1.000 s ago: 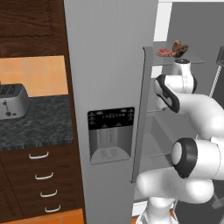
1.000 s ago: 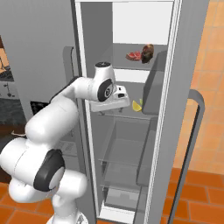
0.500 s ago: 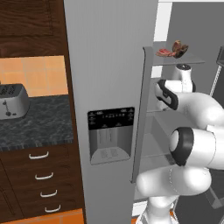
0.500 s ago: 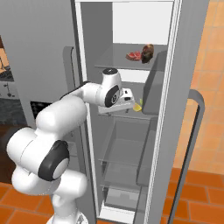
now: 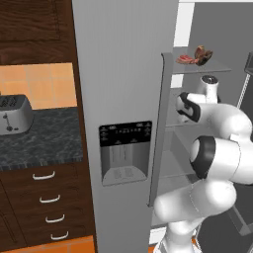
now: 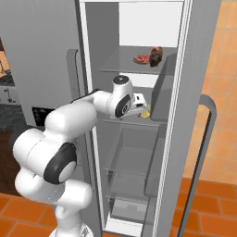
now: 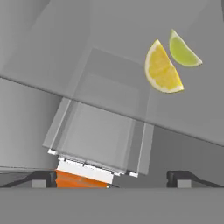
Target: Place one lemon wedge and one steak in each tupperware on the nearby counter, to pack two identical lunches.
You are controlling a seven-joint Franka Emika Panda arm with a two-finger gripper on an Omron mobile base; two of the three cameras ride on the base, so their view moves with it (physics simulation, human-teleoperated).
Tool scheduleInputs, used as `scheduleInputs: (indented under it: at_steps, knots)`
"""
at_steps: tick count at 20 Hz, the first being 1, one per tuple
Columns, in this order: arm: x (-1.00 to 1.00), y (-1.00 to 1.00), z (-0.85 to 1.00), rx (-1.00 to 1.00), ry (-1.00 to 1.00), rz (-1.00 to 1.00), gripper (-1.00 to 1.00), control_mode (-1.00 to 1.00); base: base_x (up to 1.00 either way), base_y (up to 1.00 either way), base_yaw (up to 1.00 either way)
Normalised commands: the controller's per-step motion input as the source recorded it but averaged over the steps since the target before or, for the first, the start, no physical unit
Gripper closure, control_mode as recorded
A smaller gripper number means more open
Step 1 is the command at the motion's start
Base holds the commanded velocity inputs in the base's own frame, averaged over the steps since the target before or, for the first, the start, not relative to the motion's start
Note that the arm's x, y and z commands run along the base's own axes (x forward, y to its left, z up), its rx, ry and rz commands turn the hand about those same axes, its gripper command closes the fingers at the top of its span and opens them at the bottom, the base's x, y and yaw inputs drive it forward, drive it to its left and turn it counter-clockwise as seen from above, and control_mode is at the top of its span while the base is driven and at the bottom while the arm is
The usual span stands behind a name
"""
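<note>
gripper [image 6: 144,107] wide open, empty | I'm still short of lemon wedge [image 7: 162,68] | probably light, slick; pinch flat sides

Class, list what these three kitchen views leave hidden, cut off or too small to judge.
- Lemon wedge, right base view: mostly hidden behind the hand; a second wedge cannot be made out.
- Steaks, left base view: too small to count.
- Toaster, left base view: cut off by the left edge.

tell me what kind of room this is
A home kitchen, most likely. An open fridge holds steaks on an upper shelf and lemon wedges lower down, and beside it a toaster sits on a dark stone counter over wooden drawers.
</note>
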Motion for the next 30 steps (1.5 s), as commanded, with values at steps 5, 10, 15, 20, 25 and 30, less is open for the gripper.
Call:
scheduleInputs:
  at_steps: [5,10,15,20,25,30]
  knots:
    - [0.60,-0.40,0.00,0.00,0.00,0.00,-1.00,-1.00,0.00,0.00,0.00]
    - [0.54,-0.27,-0.02,0.00,0.00,0.01,-1.00,-1.00,0.00,0.00,0.00]
    - [0.55,-0.02,-0.17,0.00,0.00,0.03,-1.00,-1.00,0.00,0.00,0.00]
    - [0.51,-0.10,-0.36,0.01,0.00,0.04,-1.00,-1.00,0.00,0.00,0.00]
    - [0.44,-0.26,-0.26,0.04,0.00,0.06,-1.00,-1.00,0.00,0.00,0.00]
    - [0.52,-0.26,-0.12,0.04,0.00,0.05,-1.00,-1.00,0.00,0.00,0.00]
